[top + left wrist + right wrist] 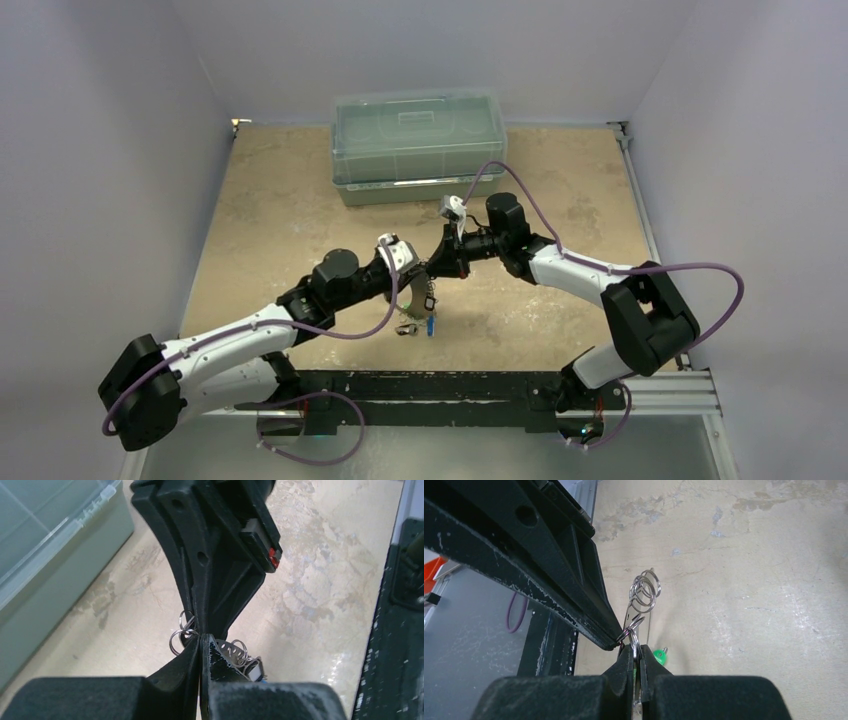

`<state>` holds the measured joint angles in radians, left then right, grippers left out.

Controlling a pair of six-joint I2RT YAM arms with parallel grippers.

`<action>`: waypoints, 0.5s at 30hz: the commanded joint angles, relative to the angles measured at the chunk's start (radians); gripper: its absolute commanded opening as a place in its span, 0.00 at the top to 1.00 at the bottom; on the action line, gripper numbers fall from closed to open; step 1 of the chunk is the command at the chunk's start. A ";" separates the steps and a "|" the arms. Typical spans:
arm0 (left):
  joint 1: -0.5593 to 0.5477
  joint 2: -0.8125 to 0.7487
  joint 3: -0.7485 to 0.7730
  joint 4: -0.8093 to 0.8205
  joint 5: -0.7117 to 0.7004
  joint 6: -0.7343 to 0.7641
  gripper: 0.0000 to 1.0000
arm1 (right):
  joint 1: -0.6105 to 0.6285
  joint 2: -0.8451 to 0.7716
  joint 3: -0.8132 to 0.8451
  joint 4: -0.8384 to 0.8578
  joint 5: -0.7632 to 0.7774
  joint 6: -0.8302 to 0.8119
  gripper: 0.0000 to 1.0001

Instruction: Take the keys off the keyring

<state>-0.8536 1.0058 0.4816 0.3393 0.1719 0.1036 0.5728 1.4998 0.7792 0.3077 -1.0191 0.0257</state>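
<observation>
Left claw [201, 640] and right claw [634, 652] pinch the keyring [630, 611] tight; I'd twist slowly so keys [658, 655] slide off.

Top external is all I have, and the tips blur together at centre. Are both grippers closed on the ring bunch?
Observer: Left wrist shows the left gripper shut on the wire rings, which poke out beside its tips.
Operator: And the right?
Observer: Right wrist shows the right gripper pinched shut on one ring, with a coil of rings standing above it.
Operator: Any key attached?
Observer: A green key head shows just past the right tips. I can't tell if it hangs or lies on the table.
</observation>
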 commanded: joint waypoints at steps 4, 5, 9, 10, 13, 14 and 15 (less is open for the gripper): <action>0.059 0.002 0.088 -0.043 -0.084 -0.297 1.00 | 0.007 -0.034 -0.015 0.013 -0.040 -0.020 1.00; 0.074 0.007 0.094 -0.049 -0.081 -0.327 1.00 | 0.008 -0.035 -0.014 0.008 -0.036 -0.043 1.00; 0.137 0.028 0.110 -0.067 -0.030 -0.451 1.00 | 0.008 -0.038 -0.014 0.001 -0.032 -0.059 1.00; 0.149 0.027 0.110 -0.067 -0.013 -0.463 1.00 | 0.008 -0.038 -0.014 0.001 -0.032 -0.059 1.00; 0.165 0.012 0.090 -0.040 0.048 -0.442 1.00 | 0.007 -0.038 -0.014 0.004 -0.033 -0.056 1.00; 0.176 0.006 0.080 -0.026 0.069 -0.436 1.00 | 0.007 -0.038 -0.014 0.007 -0.034 -0.052 1.00; 0.189 0.001 0.071 -0.009 0.102 -0.423 1.00 | 0.008 -0.037 -0.014 0.011 -0.036 -0.046 1.00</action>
<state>-0.7086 1.0260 0.5514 0.2672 0.2108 -0.2962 0.5732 1.4986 0.7746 0.3019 -1.0080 -0.0120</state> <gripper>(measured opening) 0.003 0.021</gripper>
